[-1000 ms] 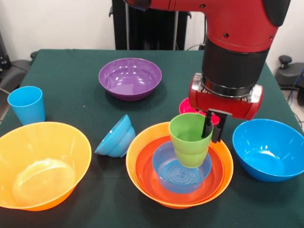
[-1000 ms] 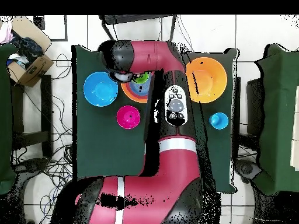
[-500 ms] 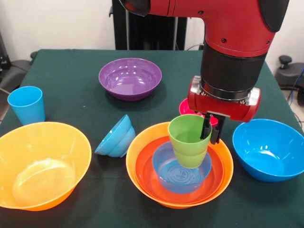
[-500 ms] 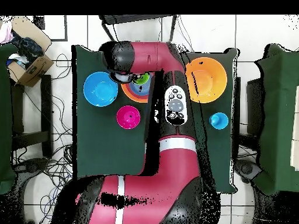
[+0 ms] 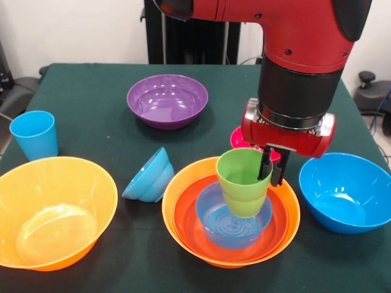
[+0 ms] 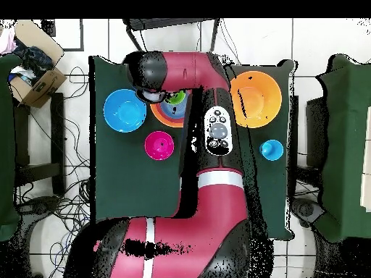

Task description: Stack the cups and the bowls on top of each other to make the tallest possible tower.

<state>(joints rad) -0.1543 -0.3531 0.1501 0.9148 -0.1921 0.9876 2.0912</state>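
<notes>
Almost nothing has shifted over the last second: the green cup point(image 5: 245, 182) has dropped a touch and drifted slightly nearer the blue bowl at the heart of the tower.

As I read it from here, the fingers point(image 5: 273, 166) are pinching the green cup by its rim, one black pad inside the wall and one outside, on the side toward the pink bowl point(image 5: 238, 137). The cup hangs upright, mouth up, its long axis near vertical with a slight lean, its base just above the small blue bowl point(image 5: 226, 223) and not seated.

That blue bowl sits nested in a red-orange bowl point(image 5: 189, 220), which sits in a big orange bowl point(image 5: 173, 204); this is my tower so far. The coming move turns on one thing: the cup's base lies to one side of the fingers and over the blue bowl's near-pink side, so I judge it needs centring before lowering.

Away from the tower, a tipped blue bowl point(image 5: 149, 175) lies beside it, a second orange bowl point(image 5: 55, 210) beyond that, a light blue cup point(image 5: 35, 134) farther off, a purple bowl point(image 5: 167, 100) behind, and a wide blue bowl point(image 5: 346, 191) on the other flank, all on the worktop point(image 5: 91, 91).
</notes>
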